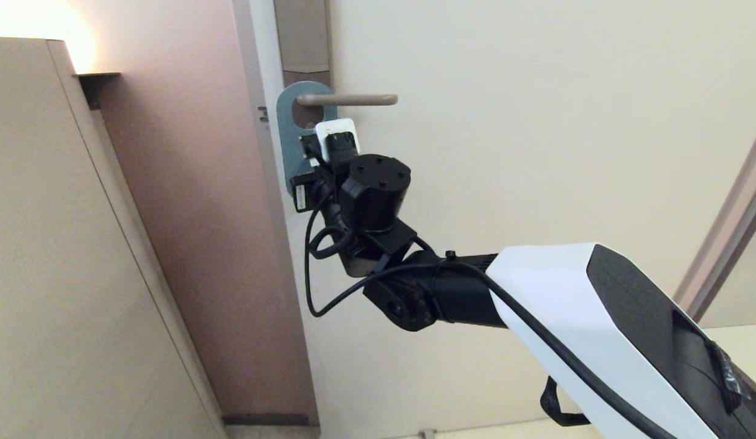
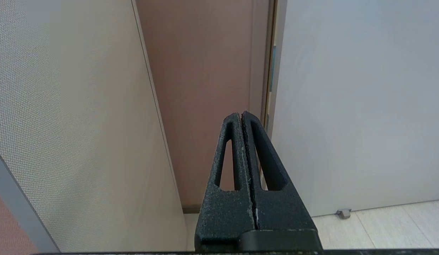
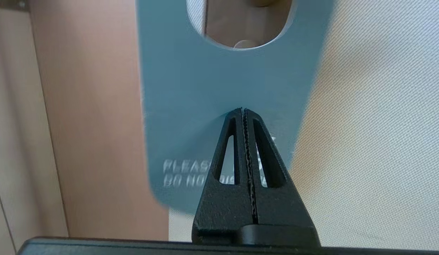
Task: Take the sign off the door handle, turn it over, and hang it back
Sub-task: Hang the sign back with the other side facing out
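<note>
Right claw [image 3: 245, 110]: black fingers pressed together, tips at the face of the flat blue oblong sign with white lettering [image 3: 191, 88]; whether they pinch it, cannot tell. The sign hangs by its oval hole on the slim beige-bronze lever door handle [image 1: 353, 99]. No bench in view. Advice: confirm a grip below the hole, lift, then draw along the lever's free end. Lettering partly covered. Left claw [image 2: 243, 115] closed, empty, parked low.

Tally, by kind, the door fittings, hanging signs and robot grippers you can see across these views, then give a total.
Door handle: 1
Backplate: 1
Sign, blue face showing: 1
Grippers: 2, the right gripper and the left gripper
Total: 5
</note>
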Controlling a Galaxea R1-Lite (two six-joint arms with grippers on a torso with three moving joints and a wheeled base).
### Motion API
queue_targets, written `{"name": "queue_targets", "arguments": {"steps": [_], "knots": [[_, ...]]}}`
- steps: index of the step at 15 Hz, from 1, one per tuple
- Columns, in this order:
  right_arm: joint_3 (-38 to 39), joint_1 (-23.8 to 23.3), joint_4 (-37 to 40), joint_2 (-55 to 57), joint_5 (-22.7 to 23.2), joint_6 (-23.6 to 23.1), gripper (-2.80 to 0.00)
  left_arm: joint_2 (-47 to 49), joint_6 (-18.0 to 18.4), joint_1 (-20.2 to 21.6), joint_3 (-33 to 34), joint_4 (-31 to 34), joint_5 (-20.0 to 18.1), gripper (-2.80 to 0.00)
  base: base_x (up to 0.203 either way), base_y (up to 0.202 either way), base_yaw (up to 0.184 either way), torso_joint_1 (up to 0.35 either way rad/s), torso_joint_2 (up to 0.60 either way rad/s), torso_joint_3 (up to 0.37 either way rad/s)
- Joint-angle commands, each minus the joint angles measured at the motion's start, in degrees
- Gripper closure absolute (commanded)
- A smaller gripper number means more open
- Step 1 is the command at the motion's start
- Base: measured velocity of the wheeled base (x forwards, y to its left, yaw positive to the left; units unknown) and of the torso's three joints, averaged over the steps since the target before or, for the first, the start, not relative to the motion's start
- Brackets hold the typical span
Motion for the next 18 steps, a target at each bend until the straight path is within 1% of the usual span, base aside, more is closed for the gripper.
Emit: {"name": "queue_targets", "arguments": {"steps": [1,7,11,15,18], "knots": [[-0.01,-0.11,-0.43,0.06,-0.03,-0.08,0.00,0.05,-0.01,0.01,0.01,0.01,-0.02,0.00,0.000,0.000,0.000,0.000,0.00,0.000],[0.42,0.67,-0.55,-2.49,-0.03,-0.08,0.00,0.05,-0.01,0.01,0.01,0.01,-0.02,0.00,0.000,0.000,0.000,0.000,0.00,0.000],[0.61,3.20,-0.52,-3.01,1.08,0.15,0.00,0.05,-0.01,0.01,-0.07,0.01,-0.02,0.00,0.000,0.000,0.000,0.000,0.00,0.000],[0.22,4.53,-0.63,-0.37,1.19,0.96,0.00,0.05,-0.01,0.01,-0.07,0.01,-0.02,0.00,0.000,0.000,0.000,0.000,0.00,0.000],[0.08,3.90,-3.13,1.99,1.20,0.74,0.00,0.05,-0.01,0.01,0.01,0.01,-0.02,0.00,0.000,0.000,0.000,0.000,0.00,0.000]]}}
